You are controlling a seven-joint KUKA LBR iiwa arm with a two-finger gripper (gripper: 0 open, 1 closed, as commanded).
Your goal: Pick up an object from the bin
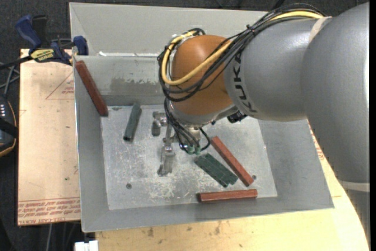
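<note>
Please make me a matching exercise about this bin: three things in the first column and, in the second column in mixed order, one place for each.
Things
A. green stick
B. green block
C. gripper

Places in the bin
1. over the middle of the floor
2. right part of the floor, beside a slanted red bar
3. left part of the floor, towards the back wall

Pairs: A-3, B-2, C-1
</note>
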